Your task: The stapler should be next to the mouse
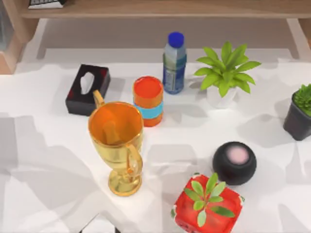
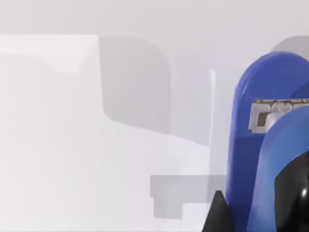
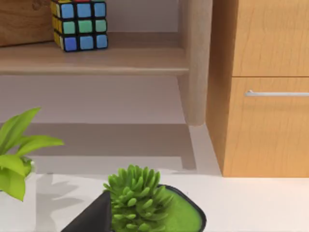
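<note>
The left tool (image 2: 256, 210) hangs low and close over the table (image 2: 72, 145), dark tips angled down. The right arm's wrist faces level toward the table's back edge.

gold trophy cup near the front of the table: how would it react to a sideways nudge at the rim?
The gold trophy cup has a wide bowl on a thin stem over a smaller foot, so it probably tips rather than slides. Its glossy finish looks slippery. If it fell rearward, the orange can stands close behind.
</note>
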`<state>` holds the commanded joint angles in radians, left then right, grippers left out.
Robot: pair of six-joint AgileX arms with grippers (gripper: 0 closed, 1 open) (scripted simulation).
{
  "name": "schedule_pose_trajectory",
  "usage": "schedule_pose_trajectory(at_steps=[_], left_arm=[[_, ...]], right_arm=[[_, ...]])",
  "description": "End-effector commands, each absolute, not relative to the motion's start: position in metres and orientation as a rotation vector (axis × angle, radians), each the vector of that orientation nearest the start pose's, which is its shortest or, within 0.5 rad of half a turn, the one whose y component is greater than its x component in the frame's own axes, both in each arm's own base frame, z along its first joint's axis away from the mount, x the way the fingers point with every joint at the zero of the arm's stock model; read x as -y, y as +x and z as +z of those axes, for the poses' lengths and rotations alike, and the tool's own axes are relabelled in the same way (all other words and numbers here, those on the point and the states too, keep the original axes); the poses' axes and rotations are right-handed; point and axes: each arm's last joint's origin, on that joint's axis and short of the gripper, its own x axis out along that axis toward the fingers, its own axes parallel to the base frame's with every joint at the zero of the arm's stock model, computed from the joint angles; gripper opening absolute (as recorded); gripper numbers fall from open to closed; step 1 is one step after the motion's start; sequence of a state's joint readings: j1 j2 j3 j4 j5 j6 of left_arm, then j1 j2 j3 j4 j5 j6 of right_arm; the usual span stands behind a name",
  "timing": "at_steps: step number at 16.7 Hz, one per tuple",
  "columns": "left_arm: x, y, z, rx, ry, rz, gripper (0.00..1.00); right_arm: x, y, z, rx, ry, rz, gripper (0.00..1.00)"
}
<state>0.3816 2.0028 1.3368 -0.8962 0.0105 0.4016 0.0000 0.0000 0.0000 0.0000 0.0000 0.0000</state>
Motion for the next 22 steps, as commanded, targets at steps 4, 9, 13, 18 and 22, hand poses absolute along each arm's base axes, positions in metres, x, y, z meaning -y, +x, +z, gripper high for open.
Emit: schedule_pose_trajectory(at_steps=[4, 9, 13, 18, 22], left_arm=[[-0.1387, 0.3388, 0.1316, -1.568, 0.002, -0.019, 0.0], [-0.1387, 0.3388, 0.1316, -1.568, 0.002, -0.019, 0.3], [-0.1387, 0.3388, 0.1316, -1.568, 0.002, -0.019, 0.6], [-0.1387, 0.3388, 0.1316, -1.568, 0.002, -0.019, 0.98], [-0.1387, 0.3388, 0.1316, -1.568, 0.002, -0.019, 1.0]], right_arm=[[0.0012, 0.1057, 0.16, 0.0, 0.0, 0.0, 1.0], [0.0012, 0.1057, 0.16, 0.0, 0.0, 0.0, 1.0], [0.0012, 0.1057, 0.16, 0.0, 0.0, 0.0, 1.0], [0.0012, 0.1057, 0.16, 0.0, 0.0, 0.0, 1.0], [0.0012, 0.1057, 0.16, 0.0, 0.0, 0.0, 1.0]])
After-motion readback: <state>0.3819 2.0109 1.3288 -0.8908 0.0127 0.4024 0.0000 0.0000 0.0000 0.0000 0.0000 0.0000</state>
